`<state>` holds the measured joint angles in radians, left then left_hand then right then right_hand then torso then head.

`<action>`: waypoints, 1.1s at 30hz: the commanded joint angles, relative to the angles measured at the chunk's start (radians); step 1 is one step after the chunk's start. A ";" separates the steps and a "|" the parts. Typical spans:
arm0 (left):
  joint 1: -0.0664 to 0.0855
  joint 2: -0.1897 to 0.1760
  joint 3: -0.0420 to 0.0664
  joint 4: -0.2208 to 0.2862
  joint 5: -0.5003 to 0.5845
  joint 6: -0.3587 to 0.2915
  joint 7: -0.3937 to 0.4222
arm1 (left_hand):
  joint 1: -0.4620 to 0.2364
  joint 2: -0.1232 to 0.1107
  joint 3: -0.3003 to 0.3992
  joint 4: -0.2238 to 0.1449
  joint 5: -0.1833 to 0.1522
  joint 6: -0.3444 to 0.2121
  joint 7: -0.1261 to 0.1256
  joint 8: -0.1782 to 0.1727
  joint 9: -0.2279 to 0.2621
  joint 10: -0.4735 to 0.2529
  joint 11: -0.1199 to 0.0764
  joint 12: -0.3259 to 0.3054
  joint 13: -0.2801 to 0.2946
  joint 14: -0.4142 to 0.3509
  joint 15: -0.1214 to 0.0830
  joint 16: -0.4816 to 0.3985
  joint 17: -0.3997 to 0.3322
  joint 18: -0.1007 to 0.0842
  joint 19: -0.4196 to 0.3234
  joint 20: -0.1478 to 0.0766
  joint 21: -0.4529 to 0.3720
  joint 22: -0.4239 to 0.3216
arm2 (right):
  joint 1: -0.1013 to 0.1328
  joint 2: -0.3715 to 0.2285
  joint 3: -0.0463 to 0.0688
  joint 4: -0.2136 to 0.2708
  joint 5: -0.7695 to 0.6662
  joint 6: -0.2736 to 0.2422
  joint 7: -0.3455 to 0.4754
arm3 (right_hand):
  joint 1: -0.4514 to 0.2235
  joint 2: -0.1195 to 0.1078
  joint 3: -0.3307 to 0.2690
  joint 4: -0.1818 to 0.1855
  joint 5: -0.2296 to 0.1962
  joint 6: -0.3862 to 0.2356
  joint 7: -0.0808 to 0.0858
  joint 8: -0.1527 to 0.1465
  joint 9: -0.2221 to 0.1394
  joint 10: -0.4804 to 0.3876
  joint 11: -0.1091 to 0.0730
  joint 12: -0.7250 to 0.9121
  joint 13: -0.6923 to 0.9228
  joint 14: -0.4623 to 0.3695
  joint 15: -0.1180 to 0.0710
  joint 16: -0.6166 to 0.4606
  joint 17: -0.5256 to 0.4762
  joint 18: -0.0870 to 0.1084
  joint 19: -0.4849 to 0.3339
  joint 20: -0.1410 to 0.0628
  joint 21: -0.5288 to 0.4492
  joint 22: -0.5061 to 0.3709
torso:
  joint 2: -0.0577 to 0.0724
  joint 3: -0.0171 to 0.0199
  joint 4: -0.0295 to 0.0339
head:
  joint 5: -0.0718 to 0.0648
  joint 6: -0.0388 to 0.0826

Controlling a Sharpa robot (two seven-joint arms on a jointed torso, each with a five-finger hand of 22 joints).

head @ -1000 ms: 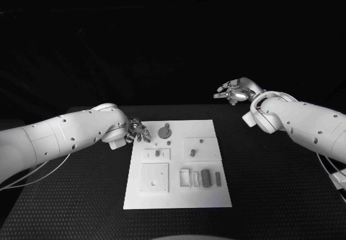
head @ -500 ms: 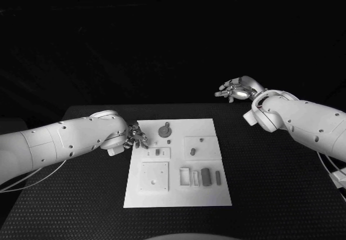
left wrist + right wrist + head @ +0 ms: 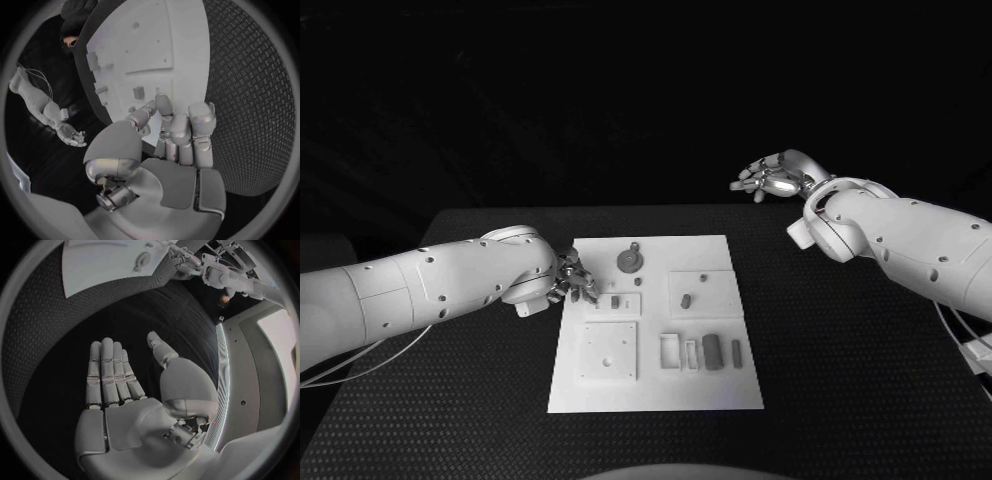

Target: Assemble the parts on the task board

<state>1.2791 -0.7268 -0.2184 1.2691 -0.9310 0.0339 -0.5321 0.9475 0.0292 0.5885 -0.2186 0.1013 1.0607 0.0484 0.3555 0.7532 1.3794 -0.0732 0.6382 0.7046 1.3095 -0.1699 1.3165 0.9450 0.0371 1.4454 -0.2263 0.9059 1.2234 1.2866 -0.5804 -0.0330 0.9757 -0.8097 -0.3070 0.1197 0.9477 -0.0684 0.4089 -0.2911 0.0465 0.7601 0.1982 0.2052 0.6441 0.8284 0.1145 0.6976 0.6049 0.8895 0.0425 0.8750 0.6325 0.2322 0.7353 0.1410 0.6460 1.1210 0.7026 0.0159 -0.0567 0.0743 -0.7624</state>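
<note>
The task board [image 3: 653,330] lies in the middle of the black table [image 3: 848,360], with its small parts spread over it: a round disc part [image 3: 630,263] near the far edge, a small peg [image 3: 687,300] on the right square block, and a row of upright bar parts [image 3: 711,353] toward the near right. The left hand [image 3: 574,283] sits at the board's left edge near the far corner, fingers curled down toward a small part [image 3: 616,301] standing in the left block. In the left wrist view the fingers [image 3: 187,130] are drawn together over the board's edge, but whether they actually pinch anything cannot be told. The right hand [image 3: 772,178] is raised well apart from the board, beyond the far right corner of the table; in the right wrist view its fingers [image 3: 107,372] are stretched out flat and it holds nothing.

The step in hand looks like a pick or seating at the left block. To do it well, the left hand should come down squarely over the small part, close thumb and fingertip on opposite sides, and avoid dragging across the board edge so the plate does not shift
</note>
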 commanded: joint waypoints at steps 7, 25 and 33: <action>-0.004 0.005 -0.001 0.009 -0.028 -0.006 0.003 | 0.021 0.012 0.017 -0.009 0.005 0.026 -0.017 0.037 0.198 0.008 -0.001 0.007 -0.002 -0.003 -0.008 0.006 -0.001 0.110 0.001 -0.005 -0.007 -0.001 | 0.000 0.001 0.001 -0.002 0.011 0.022 0.016 | 0.001 0.008 0.006 0.001 0.001 -0.006 0.017 0.007 0.002 0.000 0.019 -0.067 -0.106 0.015 0.034 -0.139 -0.073 -0.016 -0.055 0.020 -0.064 -0.028 | 0.000 0.0003 -0.0002 | -0.003 -0.001; -0.008 0.007 -0.002 0.006 -0.042 0.018 0.005 | 0.020 0.011 0.017 -0.010 0.005 0.026 -0.017 0.036 0.200 0.007 -0.001 0.006 -0.002 -0.003 -0.008 0.007 -0.001 0.109 0.000 -0.005 -0.008 -0.002 | 0.000 -0.002 0.001 -0.001 0.015 0.028 0.016 | 0.004 0.008 0.001 0.001 0.001 -0.007 0.018 0.008 0.001 0.010 0.023 -0.085 -0.149 0.027 0.040 -0.184 -0.085 -0.015 -0.064 0.026 -0.078 -0.031 | 0.000 0.0012 -0.0010 | -0.003 -0.004; -0.008 0.008 -0.002 0.010 -0.042 0.026 0.006 | 0.022 0.009 0.018 -0.012 0.005 0.026 -0.017 0.034 0.201 0.007 -0.001 0.006 -0.003 -0.003 -0.008 0.007 -0.001 0.108 -0.001 -0.004 -0.009 -0.002 | 0.000 -0.002 0.001 -0.001 0.016 0.029 0.016 | 0.004 0.008 0.000 0.001 0.001 -0.007 0.018 0.008 0.001 0.011 0.023 -0.086 -0.153 0.028 0.040 -0.187 -0.085 -0.015 -0.064 0.027 -0.079 -0.031 | 0.000 0.0006 -0.0011 | -0.003 -0.005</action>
<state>1.2743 -0.7211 -0.2183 1.2760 -0.9654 0.0381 -0.5295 0.9475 0.0292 0.5900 -0.2172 0.1031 1.0608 0.0484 0.3672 0.7532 1.3794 -0.0732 0.6381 0.7028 1.3091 -0.1695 1.3164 0.9451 0.0372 1.4452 -0.2261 0.9020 1.2224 1.2866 -0.5819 -0.0330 0.9741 -0.7977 -0.2907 0.1244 0.9479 -0.0684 0.4089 -0.2911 0.0465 0.7599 0.1984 0.2087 0.6447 0.8346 0.1340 0.6184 0.4528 0.9124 0.0793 0.6921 0.5483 0.2323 0.6783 0.1694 0.5723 1.0911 0.7021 0.0169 -0.0580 0.0717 -0.7668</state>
